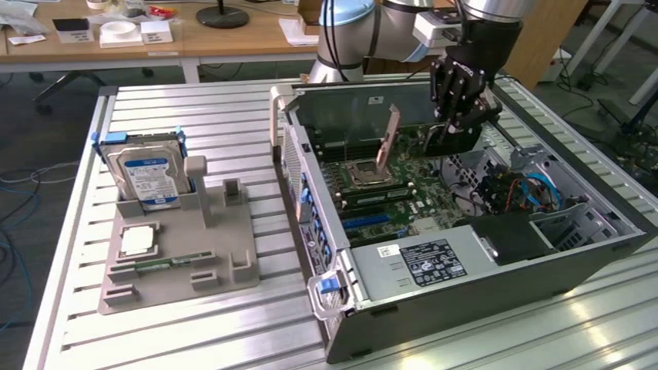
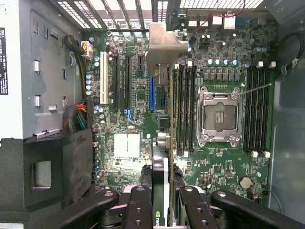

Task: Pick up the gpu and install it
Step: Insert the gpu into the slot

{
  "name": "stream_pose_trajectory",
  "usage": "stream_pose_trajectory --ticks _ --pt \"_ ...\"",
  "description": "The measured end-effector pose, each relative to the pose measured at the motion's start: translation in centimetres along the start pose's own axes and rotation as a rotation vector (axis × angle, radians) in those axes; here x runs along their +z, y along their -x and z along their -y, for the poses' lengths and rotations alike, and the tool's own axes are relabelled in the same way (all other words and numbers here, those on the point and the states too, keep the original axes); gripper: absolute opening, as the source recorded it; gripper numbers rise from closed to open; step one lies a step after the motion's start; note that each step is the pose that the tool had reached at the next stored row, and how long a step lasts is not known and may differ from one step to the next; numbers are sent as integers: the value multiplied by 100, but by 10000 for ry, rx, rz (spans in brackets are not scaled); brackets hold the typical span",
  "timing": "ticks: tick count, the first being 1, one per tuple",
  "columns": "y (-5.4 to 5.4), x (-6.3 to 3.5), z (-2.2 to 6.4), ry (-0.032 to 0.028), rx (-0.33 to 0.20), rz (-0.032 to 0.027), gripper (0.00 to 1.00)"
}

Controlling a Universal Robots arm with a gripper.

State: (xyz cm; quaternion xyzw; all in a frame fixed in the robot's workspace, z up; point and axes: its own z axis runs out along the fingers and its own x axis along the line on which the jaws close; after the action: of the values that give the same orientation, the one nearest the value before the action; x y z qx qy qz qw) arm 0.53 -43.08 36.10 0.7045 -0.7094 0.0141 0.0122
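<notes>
Exterior view has the arm's black jointed gripper (image 1: 460, 116) reaching down into an open grey metal computer case (image 1: 535, 262), which lies on its side on a slatted aluminium table (image 1: 206, 116). The fingers (image 2: 138, 207) are drawn in narrow and clamp the gpu (image 1: 448, 145), a thin flat card with a green circuit board and a black cooler on one face. One finger presses on each face of the card. The gpu stands on edge inside the case, over the green motherboard (image 2: 214, 171). Its bent silver metal end bracket (image 2: 164, 45) points away from the gripper, toward the case wall. In the wrist view the card is seen edge-on. It runs between a short blue expansion slot (image 2: 151, 93) and a bank of long black memory slots (image 2: 183, 109). The square silver processor socket (image 2: 219, 117) sits beyond those memory slots. Whether the card's lower edge touches the board cannot be told. On the exterior view's left, well apart from the case, a grey moulded parts holder (image 1: 175, 285) rests on the table. A silver hard drive with a blue-white label (image 1: 144, 177) stands upright in the holder.
</notes>
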Motion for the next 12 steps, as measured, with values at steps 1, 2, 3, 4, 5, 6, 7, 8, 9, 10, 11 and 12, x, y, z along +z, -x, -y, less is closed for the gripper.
stream_pose_trajectory --ticks 1,2,3,4,5,6,7,8,9,10,11,12 --pt "0 0 0 0 0 0 27" --pt "0 0 0 0 0 0 27" --pt "0 0 0 -1 0 0 27" --pt "0 0 0 -1 0 1 27" --pt "0 2 -1 -1 0 0 27" --pt "1 8 -5 -3 2 4 27" --pt "0 16 -9 -10 2 5 27" --pt "-1 25 -12 -20 1 1 27" --pt "-2 37 -16 -35 1 3 27" --pt "-4 48 -21 -49 2 4 27" --pt "-7 59 -27 -64 2 5 27" --pt "-10 70 -34 -77 2 6 27"
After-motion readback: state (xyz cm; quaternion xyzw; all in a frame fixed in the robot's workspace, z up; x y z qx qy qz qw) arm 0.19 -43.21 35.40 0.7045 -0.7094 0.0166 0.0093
